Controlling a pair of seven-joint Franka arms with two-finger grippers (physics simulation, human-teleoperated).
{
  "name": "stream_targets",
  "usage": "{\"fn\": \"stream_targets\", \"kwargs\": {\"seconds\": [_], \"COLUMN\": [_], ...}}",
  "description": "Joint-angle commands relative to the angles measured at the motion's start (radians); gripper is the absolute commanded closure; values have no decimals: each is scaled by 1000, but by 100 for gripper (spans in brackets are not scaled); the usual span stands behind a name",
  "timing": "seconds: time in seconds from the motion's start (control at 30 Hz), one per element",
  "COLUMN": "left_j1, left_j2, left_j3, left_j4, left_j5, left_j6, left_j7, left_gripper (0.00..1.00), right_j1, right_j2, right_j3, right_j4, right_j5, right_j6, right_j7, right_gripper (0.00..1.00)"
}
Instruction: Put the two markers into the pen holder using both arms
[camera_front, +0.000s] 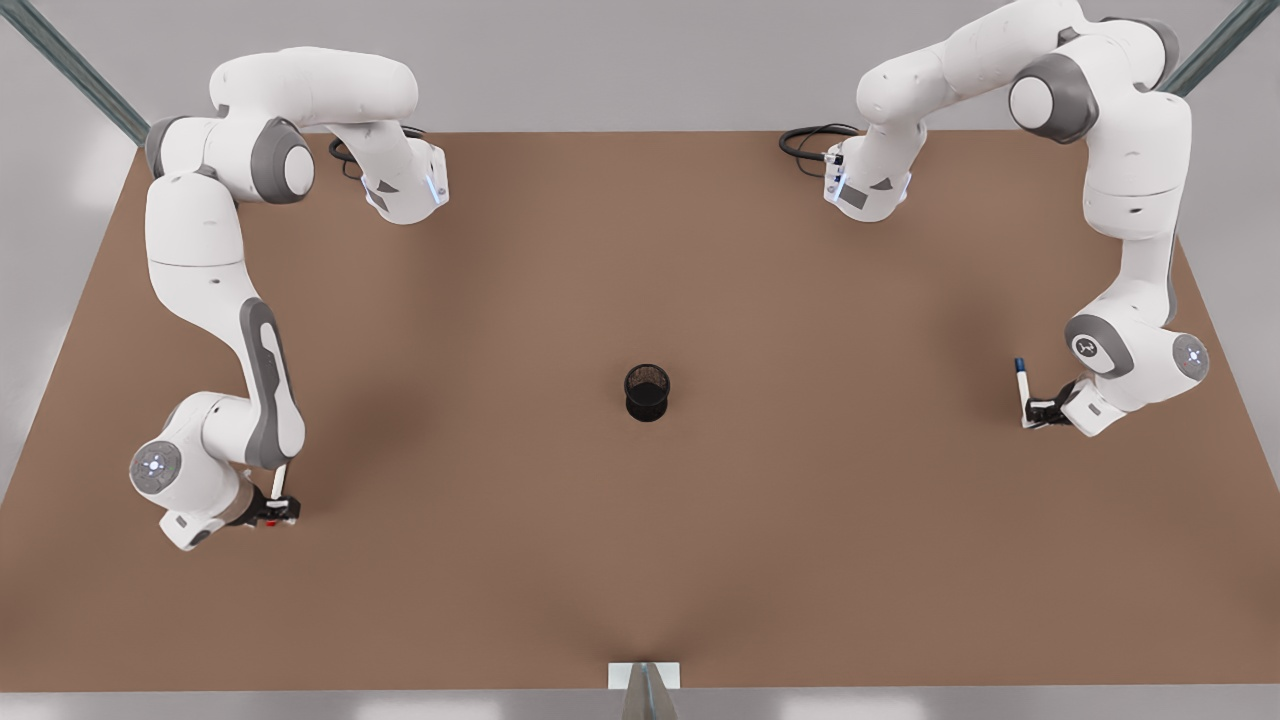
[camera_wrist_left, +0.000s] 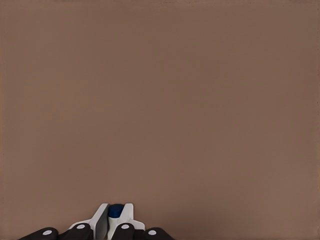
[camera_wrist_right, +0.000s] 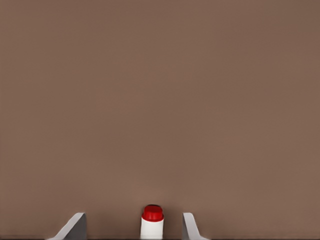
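The blue-capped marker (camera_front: 1022, 385) sat clamped in the left gripper (camera_front: 1040, 410), while the right gripper (camera_front: 278, 510) straddled the red-capped marker (camera_front: 280, 480) with fingers wide, needing a centred squeeze before heading to the pen holder (camera_front: 647, 391) mid-table.

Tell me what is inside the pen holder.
The holder looks empty: dark mesh inside, though its bottom is too dark to make out. Neither marker is in it.

We see a broad brown table (camera_front: 640, 560) with a plain, even surface. At its far edge two coils of black cable (camera_front: 812, 140) lie. A small white bracket (camera_front: 644, 676) sits at the near edge's middle. Grey floor (camera_front: 640, 60) surrounds the table, crossed by green-grey struts (camera_front: 70, 70) at both far corners.
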Motion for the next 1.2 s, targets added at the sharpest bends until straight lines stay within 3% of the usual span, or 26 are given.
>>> {"fn": "stream_targets", "kwargs": {"seconds": [0.0,0.23,0.33,0.43,0.6,0.7,0.77,0.9,1.1,1.17], "left_j1": [-7,-93,-177,-310,-508,-668,-706,-734,-789,-806], "left_j2": [-14,-176,-256,-290,-301,-228,-170,-113,-80,-75], "left_j3": [0,0,0,-3,-103,-103,-131,-132,-132,-132], "left_j4": [14,28,34,143,221,329,327,317,271,263], "left_j5": [-5,2,4,1,-415,-430,-617,-909,-1188,-1191], "left_j6": [-64,-215,-288,-443,-446,-355,-228,-187,-100,-100], "left_j7": [-32,-106,-250,-538,-707,-883,-542,-32,644,814], "left_gripper": [79,79,79,79,79,79,79,79,79,79], "right_j1": [0,-12,-15,-8,-6,-6,-6,-11,-14,-15], "right_j2": [-7,-42,-42,-42,-40,-42,-42,-40,-36,-36], "right_j3": [1,1,1,1,1,1,1,1,1,1], "right_j4": [-13,-63,-82,-80,-79,-79,-79,-79,-80,-80], "right_j5": [2,2,2,2,0,0,0,-3,-3,-3], "right_j6": [0,4,32,32,32,32,32,34,37,41], "right_j7": [-29,-40,-40,-39,-39,-39,-39,-39,-40,-40], "right_gripper": [22,30,41,54,55,57,63,66,66,66]}}
